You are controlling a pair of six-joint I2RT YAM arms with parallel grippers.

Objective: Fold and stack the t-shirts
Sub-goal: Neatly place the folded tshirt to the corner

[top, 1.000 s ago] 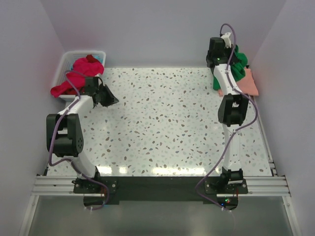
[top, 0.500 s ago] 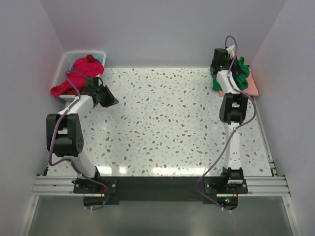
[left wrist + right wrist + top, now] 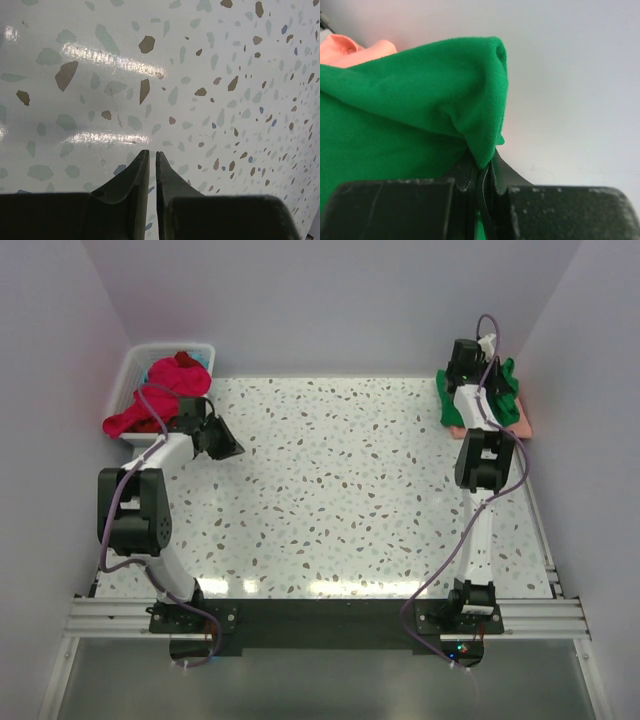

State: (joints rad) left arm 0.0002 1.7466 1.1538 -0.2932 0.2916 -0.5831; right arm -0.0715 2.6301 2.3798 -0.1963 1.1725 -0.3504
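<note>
A bright green t-shirt (image 3: pixel 500 390) lies bunched on a salmon-pink t-shirt (image 3: pixel 524 423) at the table's far right corner. My right gripper (image 3: pixel 478 365) is shut on a fold of the green shirt (image 3: pixel 420 100) and holds it above the table; the pink shirt (image 3: pixel 350 47) shows behind it. Red and magenta t-shirts (image 3: pixel 165 385) fill the white basket (image 3: pixel 132 358) at the far left, one hanging over its front edge. My left gripper (image 3: pixel 228 445) is shut and empty just above the speckled table (image 3: pixel 200 75), right of the basket; its fingertips (image 3: pixel 144 156) are nearly touching.
The grey walls stand close behind the basket and the right-hand shirts. The speckled table (image 3: pixel 340 490) stretches between the two arms. The black rail (image 3: pixel 320 615) with both arm bases runs along the near edge.
My right gripper has moved right and down, dragging the green shirt over the pink one. My left gripper has barely moved.
</note>
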